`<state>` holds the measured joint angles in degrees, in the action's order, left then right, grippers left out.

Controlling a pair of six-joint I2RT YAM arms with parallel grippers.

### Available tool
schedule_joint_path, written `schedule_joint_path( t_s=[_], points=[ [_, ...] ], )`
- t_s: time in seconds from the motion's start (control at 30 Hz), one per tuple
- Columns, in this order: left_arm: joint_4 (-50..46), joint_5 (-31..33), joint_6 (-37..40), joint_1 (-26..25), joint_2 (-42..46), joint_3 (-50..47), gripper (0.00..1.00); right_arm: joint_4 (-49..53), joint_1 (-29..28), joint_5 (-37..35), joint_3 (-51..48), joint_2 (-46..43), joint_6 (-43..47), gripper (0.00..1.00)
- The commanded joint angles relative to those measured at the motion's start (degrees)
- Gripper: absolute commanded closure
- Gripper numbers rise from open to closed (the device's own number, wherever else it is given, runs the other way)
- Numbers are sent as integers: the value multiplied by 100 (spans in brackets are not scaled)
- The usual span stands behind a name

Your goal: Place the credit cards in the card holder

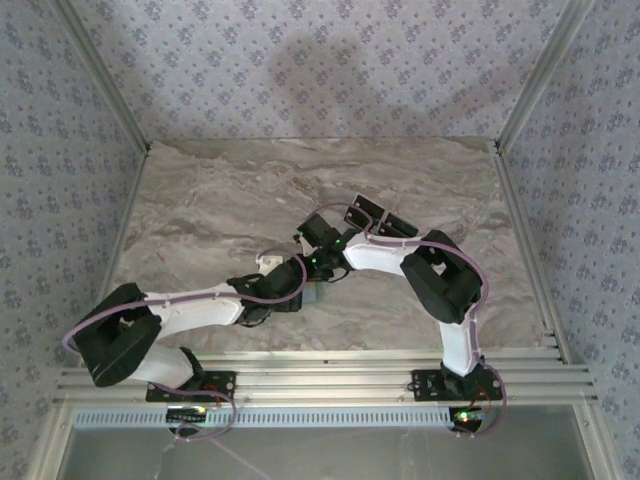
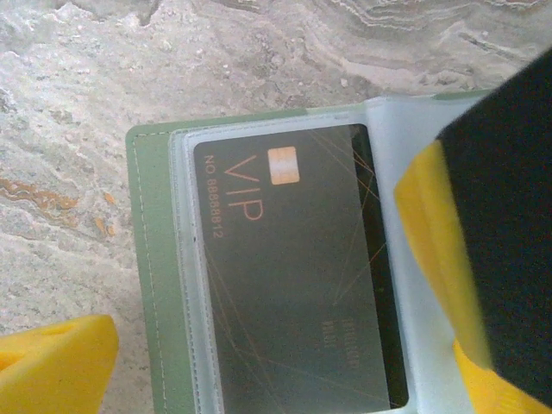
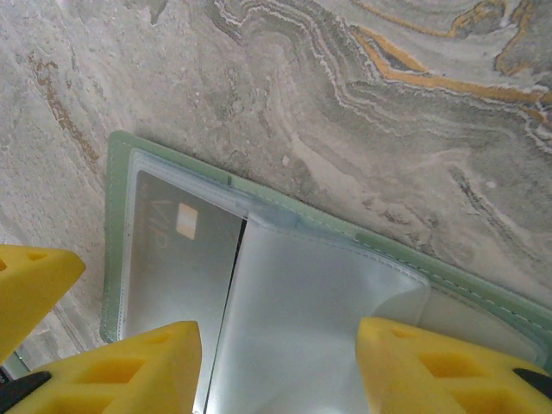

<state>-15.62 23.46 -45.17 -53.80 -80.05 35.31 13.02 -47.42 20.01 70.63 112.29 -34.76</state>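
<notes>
Evidently you are mid-insertion: the card holder (image 2: 155, 259) lies open on the marbled surface (image 2: 69, 86) beneath both wrists. One of the credit cards (image 2: 293, 285), dark with orange VIP lettering and a chip, sits inside its clear sleeve. Your left pincer (image 2: 259, 293) hangs released, spread wide over it. Your right pincer (image 3: 276, 362) stands partly apart astride the next translucent sleeve (image 3: 328, 293), clamping nothing visible. Next, I judge, you need that sleeve's mouth lifted before another card goes in. The holder looks pale green, stitched and soft-edged.
</notes>
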Motion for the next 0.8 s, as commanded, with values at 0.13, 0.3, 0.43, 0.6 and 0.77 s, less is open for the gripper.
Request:
schedule_joint_path(
  t_s=[0.13,0.3,0.43,0.6,0.77],
  points=[
    [-73,175,-198,-43,-116,-128,0,388,38,49,-115,-297,-83,46],
    [-70,172,-230,-43,-105,-176,0,405,50,-31,-181,-647,-243,46],
    [-73,179,-248,-43,-90,-199,0,369,53,-91,-449,-802,-316,46],
    [-44,176,-258,-43,-89,-215,0,231,0,-100,-623,-792,-421,46],
    [-42,185,-249,-43,-90,-216,0,115,-74,-95,-713,-653,-505,46]
  ],
)
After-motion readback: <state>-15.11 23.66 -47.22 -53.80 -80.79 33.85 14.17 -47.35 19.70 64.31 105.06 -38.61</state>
